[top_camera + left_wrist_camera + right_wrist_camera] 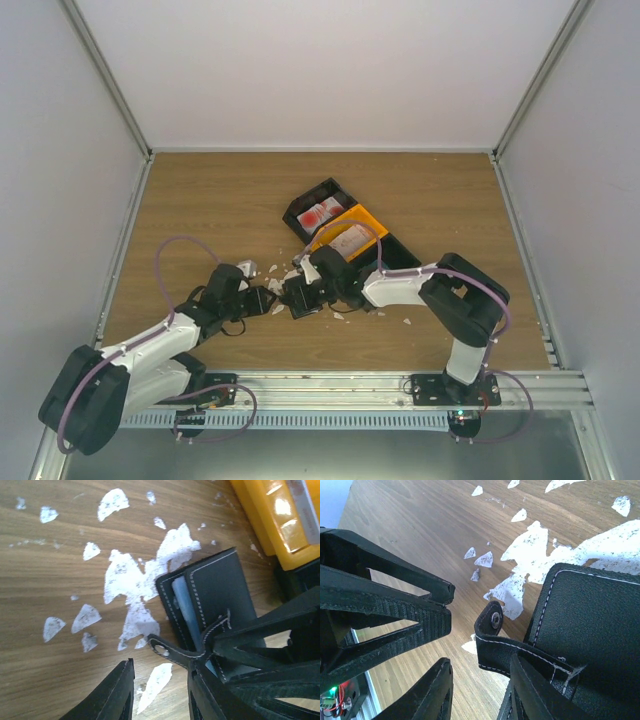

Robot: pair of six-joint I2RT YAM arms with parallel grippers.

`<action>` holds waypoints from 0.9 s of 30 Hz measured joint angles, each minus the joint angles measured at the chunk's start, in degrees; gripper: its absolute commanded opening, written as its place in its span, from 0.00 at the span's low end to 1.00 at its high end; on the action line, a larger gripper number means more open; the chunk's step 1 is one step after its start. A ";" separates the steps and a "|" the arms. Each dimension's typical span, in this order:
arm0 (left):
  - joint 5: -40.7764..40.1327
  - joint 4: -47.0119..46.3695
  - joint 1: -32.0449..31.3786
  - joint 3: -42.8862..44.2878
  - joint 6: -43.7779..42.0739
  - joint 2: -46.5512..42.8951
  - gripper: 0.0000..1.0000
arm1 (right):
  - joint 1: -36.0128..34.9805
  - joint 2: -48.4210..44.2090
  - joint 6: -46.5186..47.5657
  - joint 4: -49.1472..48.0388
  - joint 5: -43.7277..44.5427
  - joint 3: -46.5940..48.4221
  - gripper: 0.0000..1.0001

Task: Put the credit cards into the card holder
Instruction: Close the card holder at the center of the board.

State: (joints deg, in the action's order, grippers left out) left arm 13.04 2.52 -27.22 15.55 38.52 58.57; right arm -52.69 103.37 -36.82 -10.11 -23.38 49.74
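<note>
The black card holder [220, 587] lies on the wood among torn paper, with a pale blue credit card [181, 606] tucked in a slot. Its clasp tab [167, 649] sticks out toward my left gripper [160, 700], which is open with the tab's end between its fingers. In the right wrist view the holder [592, 625] sits beside my right gripper [480, 695], also open; the tab [492, 630] reaches into its gap, touching the right finger. A red-and-white card [320, 212] lies in the black bin, and another card [347, 238] in the orange bin.
A black bin [300, 205], an orange bin [368, 222] and a second black bin [398, 256] stand in a diagonal row behind the grippers. White paper scraps [122, 575] litter the wood around the holder. Both grippers are close together, tips almost facing.
</note>
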 measured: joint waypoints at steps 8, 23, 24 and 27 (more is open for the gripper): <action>3.37 0.74 0.00 3.13 -2.08 -0.44 0.34 | 0.04 -3.69 0.00 0.22 -0.13 -0.35 0.33; 12.96 -2.73 0.00 8.98 -6.88 8.04 0.29 | 0.57 -12.35 -0.92 8.02 12.94 -4.72 0.20; 14.21 -3.65 -0.02 9.07 -7.23 9.05 0.28 | 0.61 -12.09 -0.90 9.05 14.03 -4.68 0.20; 16.79 -5.20 -0.02 9.55 -7.82 12.26 0.25 | 0.63 -10.60 -0.63 11.69 16.26 -4.55 0.20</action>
State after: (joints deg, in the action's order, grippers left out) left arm 29.82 -2.68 -27.24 25.10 30.70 70.83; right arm -52.05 92.77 -37.45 1.58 -7.11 45.19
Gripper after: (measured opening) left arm 0.271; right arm 0.203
